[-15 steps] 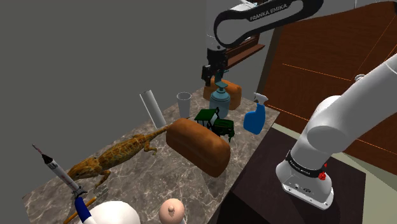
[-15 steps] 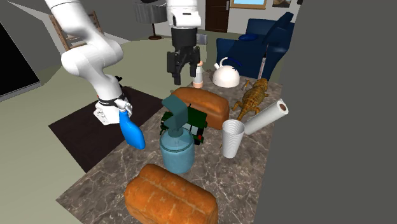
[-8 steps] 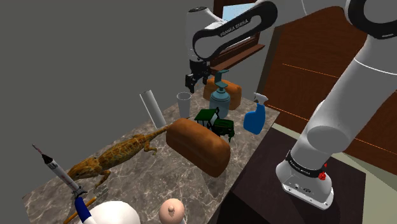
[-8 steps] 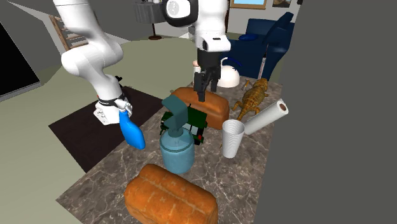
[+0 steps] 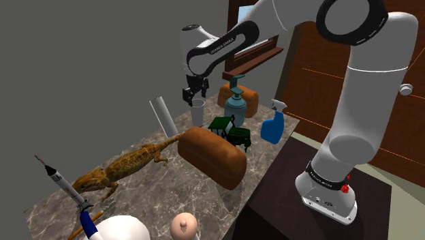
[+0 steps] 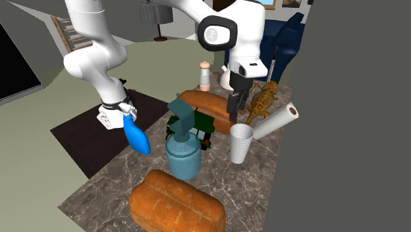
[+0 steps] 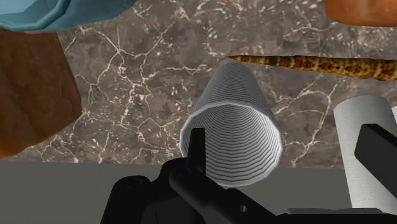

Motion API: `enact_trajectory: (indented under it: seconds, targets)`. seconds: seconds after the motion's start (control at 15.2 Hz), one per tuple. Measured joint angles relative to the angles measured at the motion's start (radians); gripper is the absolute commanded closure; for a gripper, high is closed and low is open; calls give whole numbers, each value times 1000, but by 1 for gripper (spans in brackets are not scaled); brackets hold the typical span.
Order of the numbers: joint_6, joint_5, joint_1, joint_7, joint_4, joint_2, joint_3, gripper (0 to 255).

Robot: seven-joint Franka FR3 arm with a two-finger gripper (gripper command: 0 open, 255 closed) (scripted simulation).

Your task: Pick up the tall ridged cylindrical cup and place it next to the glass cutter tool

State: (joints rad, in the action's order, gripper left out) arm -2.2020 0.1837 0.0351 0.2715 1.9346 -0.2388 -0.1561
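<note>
The tall ridged cup is pale grey and stands upright near the marble table's far edge, beside a leaning white roll. My black gripper hangs open just above the cup's rim. From the second exterior view the gripper is right over the cup. In the wrist view the cup's open mouth lies below the gripper; one finger is over its rim, the other over the roll. The pen-like glass cutter stands tilted at the table's near left end.
Around the cup stand a blue-grey jug, a green toy tractor, two brown loaves and a blue spray bottle. An orange lizard lies between cup and cutter. A dark wall runs close behind the table.
The arm has swung from above the far loaf toward the shoulder view's left and come down over the cup. The fingers stayed open. Nothing on the table has moved.
</note>
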Motion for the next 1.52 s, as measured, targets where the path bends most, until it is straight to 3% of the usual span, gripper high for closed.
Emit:
enact_trajectory:
  seconds: [0.33,1.12,1.19,1.52]
  targets:
    - [-17,22,16,17,-112,-133,3,0]
    - [-84,39,16,25,-103,-191,13,0]
    - [-84,39,16,25,-103,-191,13,255]
    - [-84,39,16,25,-103,-191,13,255]
